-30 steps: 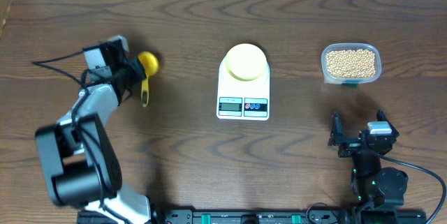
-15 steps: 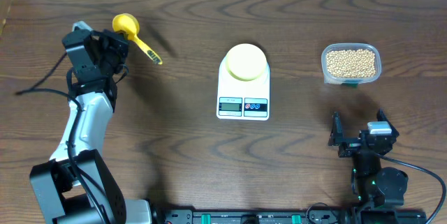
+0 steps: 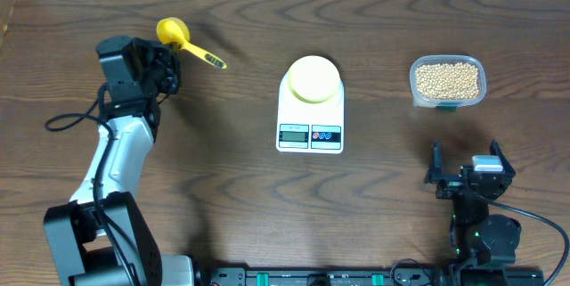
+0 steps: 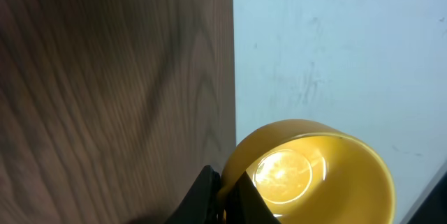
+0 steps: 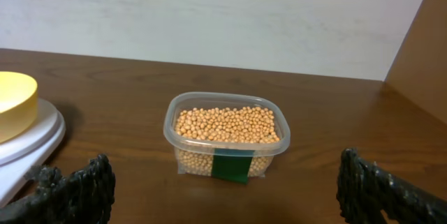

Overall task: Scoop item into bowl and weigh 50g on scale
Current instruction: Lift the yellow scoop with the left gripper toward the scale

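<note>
Beans [image 3: 447, 77] fill a clear tub [image 3: 415, 90] at the far right of the surface [image 3: 232, 197]. You see them best from the right wrist camera. There they are piled up near the rim, and a green label [image 5: 232, 167] sits on the front of the tub.

Your right gripper [image 3: 468, 159] is held up on the near right side. It is straight in front of the tub but well apart from it. Its jaws stand wide open and hold nothing. In its own camera the beans show right between the two dark fingers.

Your left gripper [image 3: 167, 53] is far over on the left, near the back of the surface. It is closed tight on a bright yellow scoop [image 3: 174, 30], and it grips the scoop close to the round cup. The cup points toward the back edge. The handle sticks out to the right, toward the middle of the surface. From the left wrist camera you look into the shiny cup, with the pale wall behind it.

Most of the surface lies between the scoop and the beans. About halfway between them stands the white scale [image 3: 310, 134]. The pale yellow bowl [image 3: 312, 78] sits on its far part. The scoop and the left gripper are well apart from the bowl and very far from the beans.
</note>
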